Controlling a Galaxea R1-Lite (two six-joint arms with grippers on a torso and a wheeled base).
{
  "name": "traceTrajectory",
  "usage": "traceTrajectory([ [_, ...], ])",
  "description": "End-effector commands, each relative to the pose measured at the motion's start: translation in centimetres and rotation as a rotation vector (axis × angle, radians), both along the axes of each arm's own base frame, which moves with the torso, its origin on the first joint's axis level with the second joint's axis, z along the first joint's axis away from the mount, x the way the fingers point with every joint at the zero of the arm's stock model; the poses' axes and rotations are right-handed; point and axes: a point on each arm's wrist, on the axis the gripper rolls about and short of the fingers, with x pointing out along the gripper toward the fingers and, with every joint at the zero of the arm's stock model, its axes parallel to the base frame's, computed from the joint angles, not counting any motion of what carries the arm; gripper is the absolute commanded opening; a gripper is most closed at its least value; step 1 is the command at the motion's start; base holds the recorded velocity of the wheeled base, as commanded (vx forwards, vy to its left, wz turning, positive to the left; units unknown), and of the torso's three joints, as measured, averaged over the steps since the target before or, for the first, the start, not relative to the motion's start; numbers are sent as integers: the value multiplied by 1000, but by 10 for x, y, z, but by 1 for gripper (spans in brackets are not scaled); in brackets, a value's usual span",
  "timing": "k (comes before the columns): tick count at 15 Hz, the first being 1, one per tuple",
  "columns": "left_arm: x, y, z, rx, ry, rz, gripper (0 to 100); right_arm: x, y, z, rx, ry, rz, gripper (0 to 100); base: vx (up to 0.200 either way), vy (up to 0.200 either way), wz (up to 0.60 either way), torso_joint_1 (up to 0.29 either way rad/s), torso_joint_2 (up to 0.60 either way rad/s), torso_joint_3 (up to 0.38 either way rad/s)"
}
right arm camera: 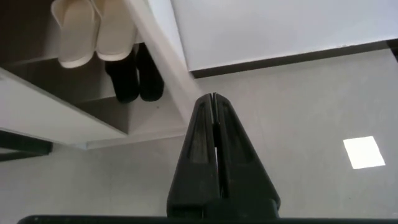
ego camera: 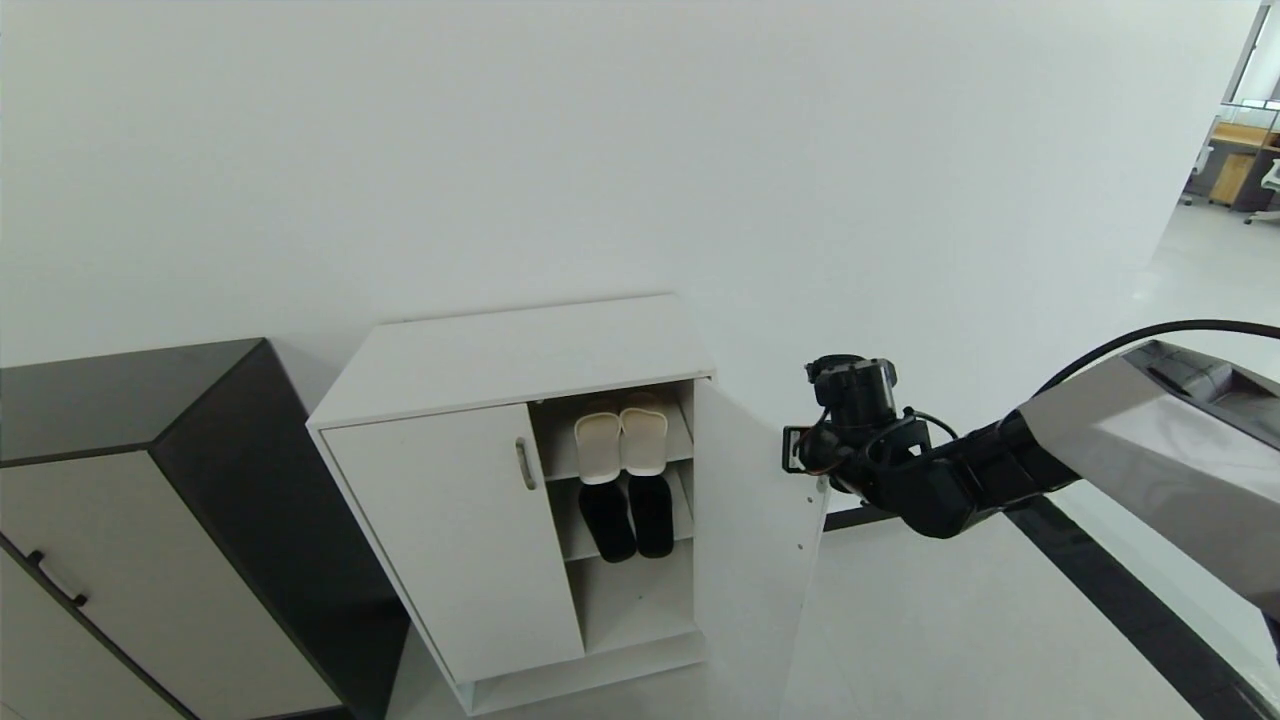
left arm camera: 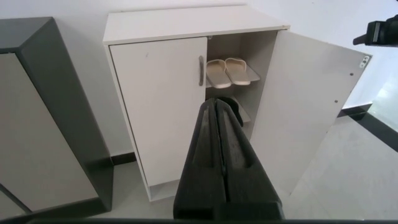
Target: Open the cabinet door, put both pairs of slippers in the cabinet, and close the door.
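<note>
Slippers inside open-doored cabinet

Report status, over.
Left gripper, right gripper shut, empty. White slippers, black slippers shelved in cabinet. Right door open; nothing seen in its path.

From the head I look down at the cabinet from well back. My left wrist camera faces its front, lower and nearer; my right sits close beside the open door. All three share the white slippers.
</note>
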Motion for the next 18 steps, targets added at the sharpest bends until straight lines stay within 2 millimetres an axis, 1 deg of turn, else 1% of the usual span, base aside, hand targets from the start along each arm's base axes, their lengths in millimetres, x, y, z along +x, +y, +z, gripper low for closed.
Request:
traceTrajectory([
  [1,0,0,0,-1,1,0,0,5,-12,1,-4,-2,-27,0,0,0,0,0,0,0],
  [3,0,0,0,1,1,0,0,9,-19,-7,-12,16,-44,0,0,0,0,0,0,0],
  [5,0,0,0,1,1,0,0,10,-18,-16,-21,36,-42,0,0,0,0,0,0,0],
  [8,0,0,0,1,0,0,0,4,-14,-22,-32,56,-28,0,0,0,0,0,0,0],
  [11,0,0,0,1,1,2,0,-10,-3,-24,-33,54,9,0,0,0,0,0,0,0],
  [14,0,0,0,1,1,0,0,-30,15,-28,-34,49,68,0,0,0,0,0,0,0],
  [16,0,0,0,1,1,0,0,-41,25,-23,-26,43,104,0,0,0,0,0,0,0],
  [17,0,0,0,1,1,0,0,-50,33,-21,-20,40,138,0,0,0,0,0,0,0],
  [18,0,0,0,1,1,0,0,-54,37,-19,-16,28,150,0,0,0,0,0,0,0],
])
